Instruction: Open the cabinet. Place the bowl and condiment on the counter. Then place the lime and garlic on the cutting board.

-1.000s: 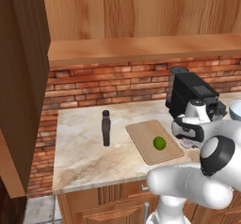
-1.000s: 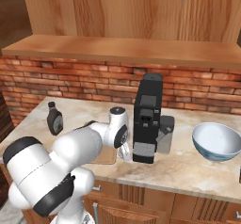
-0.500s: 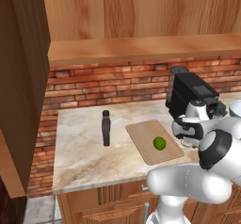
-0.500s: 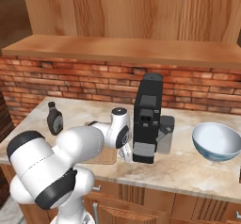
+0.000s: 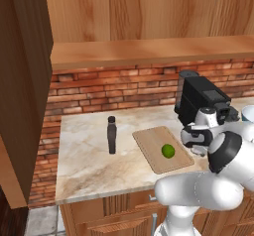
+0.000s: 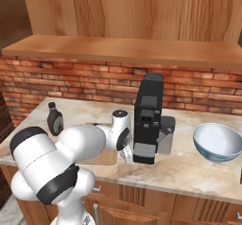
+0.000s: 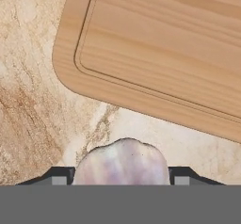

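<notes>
Where brick backs it, veined counter (image 5: 89, 165) (cutting board (image 5: 161, 148) on top).

No words or numbers could be read anywhere; the label on the condiment (image 6: 55, 120) bottle was too small and blurry to make out
</notes>
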Tool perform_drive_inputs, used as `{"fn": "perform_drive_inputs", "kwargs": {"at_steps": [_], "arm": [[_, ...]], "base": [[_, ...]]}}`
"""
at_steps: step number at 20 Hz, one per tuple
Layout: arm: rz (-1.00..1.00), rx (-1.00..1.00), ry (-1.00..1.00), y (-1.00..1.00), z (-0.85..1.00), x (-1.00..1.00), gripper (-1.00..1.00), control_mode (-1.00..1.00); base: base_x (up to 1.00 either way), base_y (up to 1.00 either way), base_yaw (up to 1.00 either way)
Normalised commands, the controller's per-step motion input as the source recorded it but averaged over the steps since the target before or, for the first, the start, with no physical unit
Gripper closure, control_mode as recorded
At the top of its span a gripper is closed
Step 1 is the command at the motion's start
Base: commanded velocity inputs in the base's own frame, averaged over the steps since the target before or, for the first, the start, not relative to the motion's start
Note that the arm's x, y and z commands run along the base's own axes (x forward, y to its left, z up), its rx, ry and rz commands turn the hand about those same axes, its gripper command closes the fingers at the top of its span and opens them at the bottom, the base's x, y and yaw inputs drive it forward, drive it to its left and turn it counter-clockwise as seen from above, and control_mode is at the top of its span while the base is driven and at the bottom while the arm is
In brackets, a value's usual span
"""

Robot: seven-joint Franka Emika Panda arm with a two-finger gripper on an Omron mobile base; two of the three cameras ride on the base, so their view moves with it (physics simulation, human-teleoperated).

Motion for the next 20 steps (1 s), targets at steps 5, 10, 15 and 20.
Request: {"fn": "perform_drive_inputs", "kwargs": {"at_steps": [5, 10, 15, 20], "arm": [[0.00, -0.01, 0.00, 0.21, 0.10, 0.00, 1.00, -1.00], [0.00, -0.04, -0.01, 0.35, 0.35, 0.00, 1.00, -1.00], [0.01, -0.04, -0.02, 0.24, 0.46, 0.01, 1.00, -1.00], [0.06, 0.00, 0.00, 0.11, 0.25, 0.08, 1.00, -1.00]], "base": [[0.00, 0.00, 0.00], [0.00, 0.00, 0.00], [0.00, 0.00, 0.00], [0.00, 0.00, 0.00]]}}
